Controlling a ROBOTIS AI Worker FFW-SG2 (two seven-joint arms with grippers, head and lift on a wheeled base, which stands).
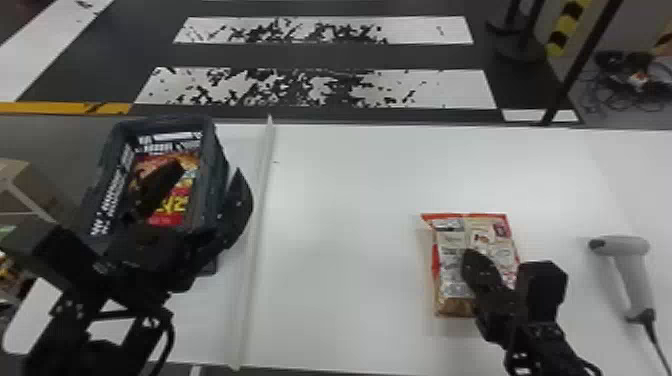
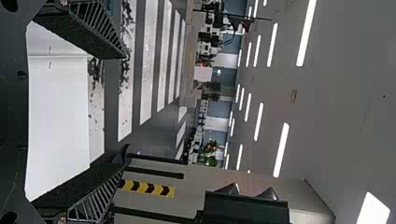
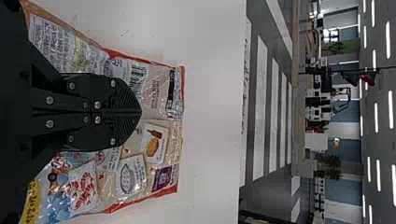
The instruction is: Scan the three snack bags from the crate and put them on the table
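Black right tool (image 1: 470, 259), together, over snack bag (image 1: 482, 235), left tool (image 1: 207, 171), apart, by crate (image 1: 214, 150)

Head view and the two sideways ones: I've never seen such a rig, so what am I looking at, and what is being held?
This is a two-armed robot. The head view looks forward and down from its head; each wrist view comes from a camera on one arm, turned on its side, with that arm's fingers entering from the left edge.

The left gripper is open at the crate, one finger over the opening and one outside; nothing is between them. Colourful snack packaging shows inside. The right gripper is shut over a snack bag on the white table; whether it pinches any wrapper, I can't tell. A corded scanner lies to the right.
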